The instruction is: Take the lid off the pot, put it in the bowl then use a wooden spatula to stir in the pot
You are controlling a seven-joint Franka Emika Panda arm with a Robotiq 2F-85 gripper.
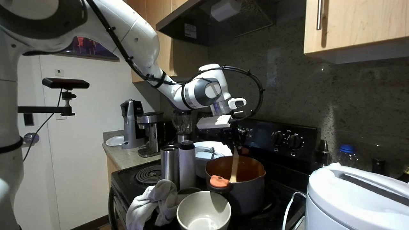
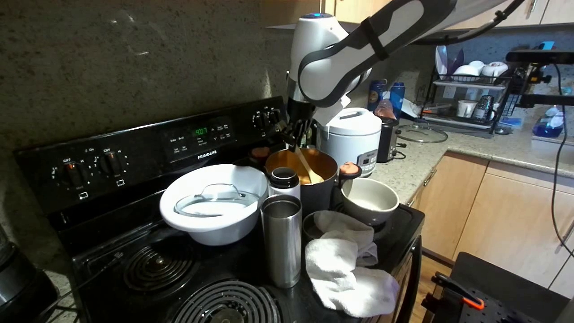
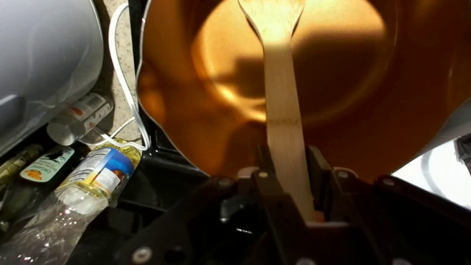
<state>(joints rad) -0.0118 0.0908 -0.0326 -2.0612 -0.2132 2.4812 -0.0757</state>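
Pinches a flat, pale wooden spatula (image 3: 282,92) in the black gripper (image 3: 290,162), flared-end down in a squat dark-grey metal pot (image 1: 248,195), orange inside.

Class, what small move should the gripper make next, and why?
Probably a gentle circular sweep to stir: the black two-fingered gripper is closed on the flat pale wooden spatula, whose blade is down inside the uncovered round dark grey metal pot.

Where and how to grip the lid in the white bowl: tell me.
Probably by the middle of its arched handle, from above: the handle stands up from the lid, and the white bowl surrounds it. The gripper must first release the wooden spatula.
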